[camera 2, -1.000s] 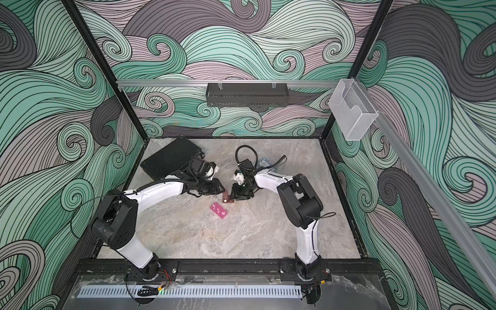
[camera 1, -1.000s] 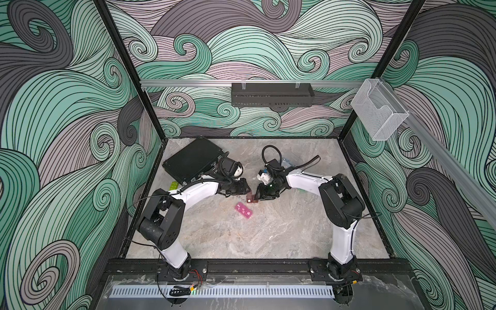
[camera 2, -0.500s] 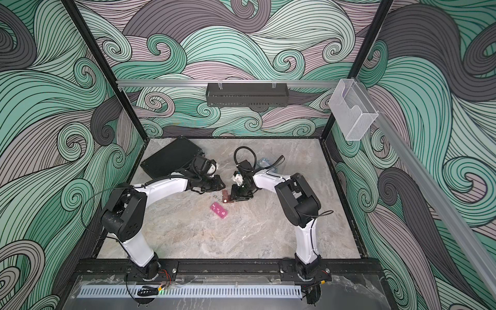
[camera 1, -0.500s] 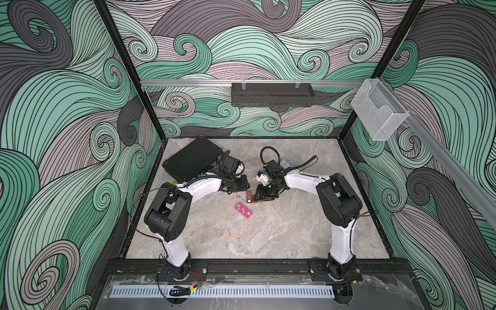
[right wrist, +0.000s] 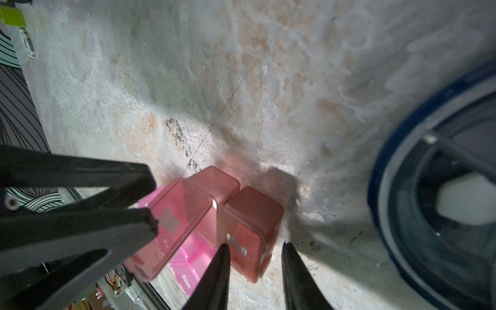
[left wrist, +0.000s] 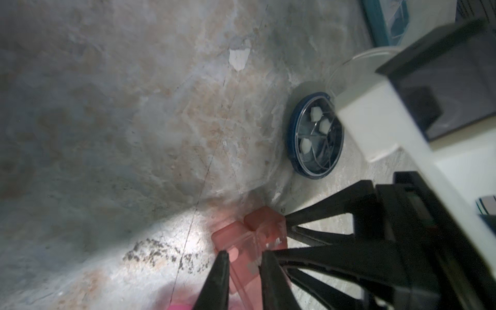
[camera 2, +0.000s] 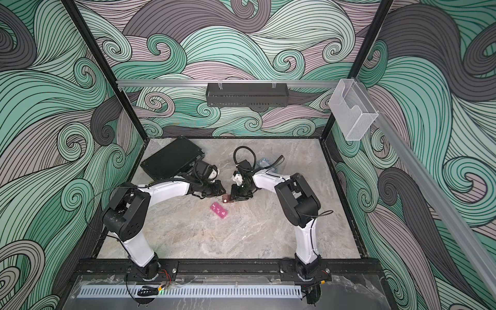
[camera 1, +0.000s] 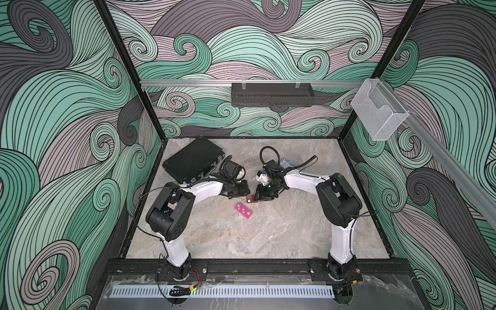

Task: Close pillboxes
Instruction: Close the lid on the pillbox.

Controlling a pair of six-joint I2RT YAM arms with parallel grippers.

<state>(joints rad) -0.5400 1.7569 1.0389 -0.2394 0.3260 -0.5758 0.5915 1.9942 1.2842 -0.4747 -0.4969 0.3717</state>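
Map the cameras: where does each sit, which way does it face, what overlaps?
Top views: stereo pair, high over the arms' bases, looking down at the table; both arms, left hand, right hand show.
Left wrist: behind left hand, facing brown pillbox, dark-blue pillbox, right hand.
Right wrist: behind right hand, facing brown pillbox, pink pillbox, left hand.
Shared: all see the brown pillbox.

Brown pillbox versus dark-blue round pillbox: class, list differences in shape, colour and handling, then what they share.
Shape: the brown pillbox is a two-cell block; the dark-blue round pillbox is a flat disc. Colour: reddish-brown against a dark-blue rim around a clear middle. Handling: the left gripper and right gripper flank the brown pillbox, one flap raised; the dark-blue round pillbox lies apart, untouched. Both are translucent plastic on the table.
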